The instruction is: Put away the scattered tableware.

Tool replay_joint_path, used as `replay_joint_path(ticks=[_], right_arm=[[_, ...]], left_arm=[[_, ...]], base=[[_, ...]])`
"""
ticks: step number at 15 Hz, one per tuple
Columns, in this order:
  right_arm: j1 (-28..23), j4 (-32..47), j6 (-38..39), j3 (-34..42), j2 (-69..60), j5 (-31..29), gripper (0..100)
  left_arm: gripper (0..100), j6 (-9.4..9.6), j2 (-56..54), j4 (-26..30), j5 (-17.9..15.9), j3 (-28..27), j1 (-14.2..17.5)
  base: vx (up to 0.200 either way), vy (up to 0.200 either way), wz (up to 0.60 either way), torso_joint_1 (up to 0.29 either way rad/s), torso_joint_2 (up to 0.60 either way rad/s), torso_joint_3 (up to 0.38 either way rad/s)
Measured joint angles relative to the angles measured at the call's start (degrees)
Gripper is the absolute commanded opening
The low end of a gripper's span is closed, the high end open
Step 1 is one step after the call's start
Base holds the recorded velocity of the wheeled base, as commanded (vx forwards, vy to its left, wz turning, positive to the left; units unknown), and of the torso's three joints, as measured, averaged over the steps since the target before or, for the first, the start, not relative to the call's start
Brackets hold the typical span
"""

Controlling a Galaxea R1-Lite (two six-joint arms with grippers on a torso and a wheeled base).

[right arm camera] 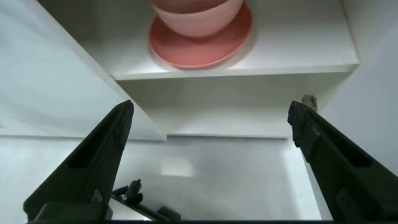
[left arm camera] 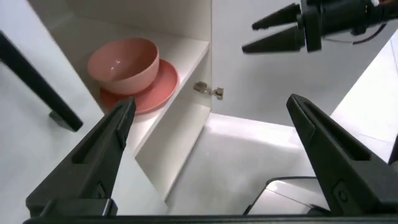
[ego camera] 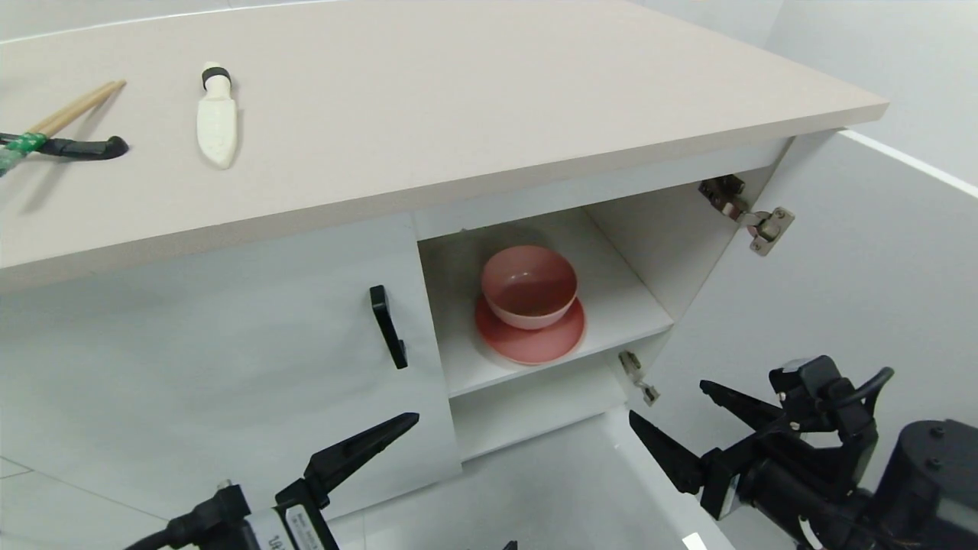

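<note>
Black right claw, tapered pointed fingers

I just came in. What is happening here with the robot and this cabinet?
The robot is putting tableware away in a cabinet whose right door stands open. A pink bowl sits on a pink plate on the shelf inside. The left gripper and the right gripper hang open and empty in front of the opening. On the countertop, chopsticks, a white utensil and a black-handled tool are not yet put away.
</note>
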Motion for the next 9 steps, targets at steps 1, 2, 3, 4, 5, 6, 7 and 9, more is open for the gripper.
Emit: replay_joint_path(ticks=[1, 2, 3, 4, 5, 6, 7, 9], right_arm=[[-0.20, -0.02, -0.01, 0.00, -0.79, -0.71, 100], [-0.13, 0.09, -0.12, 0.00, -2.10, -0.85, 100], [-0.13, -0.02, -0.23, 0.00, -3.58, -1.05, 100], [-0.27, 0.06, -0.46, 0.00, -5.60, -1.29, 100], [-0.61, -0.07, -0.77, 0.00, -7.94, -2.16, 100], [-1.23, 0.52, -0.99, 0.00, -10.22, -3.01, 100], [-1.76, 2.77, -1.29, 0.00, -12.75, -3.56, 100], [-2.15, 8.08, -2.39, 0.00, -18.21, -3.91, 100]], left_arm=[[100, 0.01, -0.72, 0.02, -0.02, 0.66, 0.00], [100, 0.06, -1.90, 0.05, -0.07, 1.16, 0.06], [100, 0.11, -3.28, 0.06, -0.05, 1.49, 0.34], [100, 0.44, -5.07, 0.05, -0.11, 1.66, 0.83], [100, 1.24, -7.39, -0.05, -0.11, 1.74, 2.01], [100, 2.30, -9.62, 0.00, -0.11, 1.77, 3.89], [100, 3.29, -11.93, 0.06, -0.21, 1.77, 5.60], [100, 4.99, -16.54, 0.05, -0.71, 1.82, 9.13]], base=[[-0.200, 0.200, 0.00, 0.002, 0.01, -0.002], [0.000, 0.000, 0.00, 0.000, 0.00, 0.000], [0.000, 0.000, 0.00, 0.000, 0.00, 0.000], [0.000, 0.000, 0.00, 0.000, 0.00, 0.000], [0.000, 0.000, 0.00, 0.000, 0.00, 0.000], [0.000, 0.000, 0.00, 0.000, 0.00, 0.000], [0.000, 0.000, 0.00, 0.000, 0.00, 0.000], [0.000, 0.000, 0.00, 0.000, 0.00, 0.000]])
